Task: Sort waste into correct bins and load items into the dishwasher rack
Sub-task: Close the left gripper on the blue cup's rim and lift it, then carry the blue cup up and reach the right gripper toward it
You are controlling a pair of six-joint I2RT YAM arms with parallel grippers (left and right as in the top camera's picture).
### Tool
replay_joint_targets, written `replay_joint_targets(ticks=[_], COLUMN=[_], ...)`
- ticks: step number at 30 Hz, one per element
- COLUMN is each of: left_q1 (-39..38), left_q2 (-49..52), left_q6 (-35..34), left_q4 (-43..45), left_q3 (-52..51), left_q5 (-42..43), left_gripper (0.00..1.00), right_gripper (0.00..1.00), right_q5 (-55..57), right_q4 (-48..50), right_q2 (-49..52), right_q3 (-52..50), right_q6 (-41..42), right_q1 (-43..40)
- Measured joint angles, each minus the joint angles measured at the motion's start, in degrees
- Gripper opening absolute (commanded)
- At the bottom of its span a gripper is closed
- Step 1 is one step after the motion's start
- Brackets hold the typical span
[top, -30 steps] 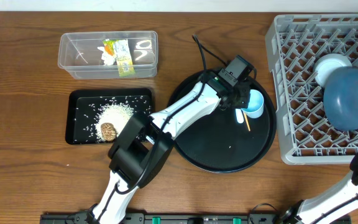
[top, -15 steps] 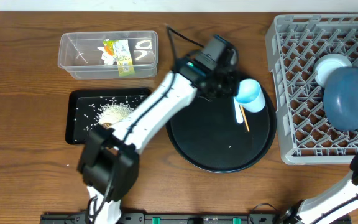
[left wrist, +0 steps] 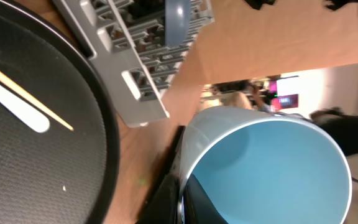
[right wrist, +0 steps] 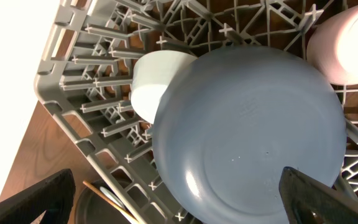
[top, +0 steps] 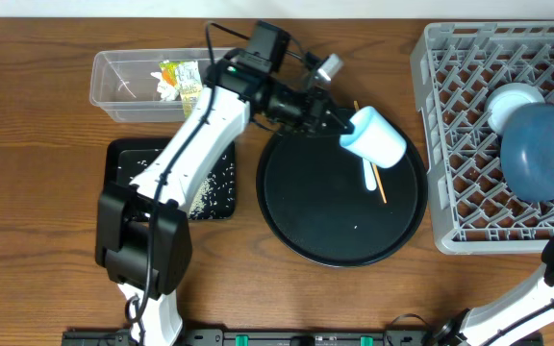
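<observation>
We hold the light blue cup on its side above the round black tray's upper edge, left gripper clamped tight on its rim. The dishwasher rack's left wall sits just beside the tray. Our right gripper hangs spread wide, empty, over the dark blue plate.

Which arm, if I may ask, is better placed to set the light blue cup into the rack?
Left: the left gripper is shut on the light blue cup, held above the round tray beside the rack. The right gripper is open and empty.
</observation>
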Motion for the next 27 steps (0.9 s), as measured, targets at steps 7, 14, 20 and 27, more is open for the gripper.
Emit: replay_joint_targets(ticks=[7,14,20,27], left_q1=[4.85,9.51,13.03,13.9], left_q2=[0.0,0.0,0.0,0.0], left_q6=[2.12,-0.42,-5.75,-13.6], left_q4=[-0.44,-0.44,1.31,9.86], left_q3=[-0.17,-0.28,-0.83,-0.92], left_q5=[3.87,0.37,-4.42,-5.73], left_gripper=[0.06,0.06,0.06,0.06], right_gripper=[0.99,0.99,0.99,0.99], right_q5=[-0.02,-1.77,-11.47,-31.15], right_q4=[1.97,0.15,-14.78,-21.62], right_q2=[0.0,0.0,0.0,0.0], right_q3=[0.0,0.07,0.07,0.07], right_q6=[0.5,3.76,6.12,-7.32], right_q1=[0.0,-0.02,0.02,6.73])
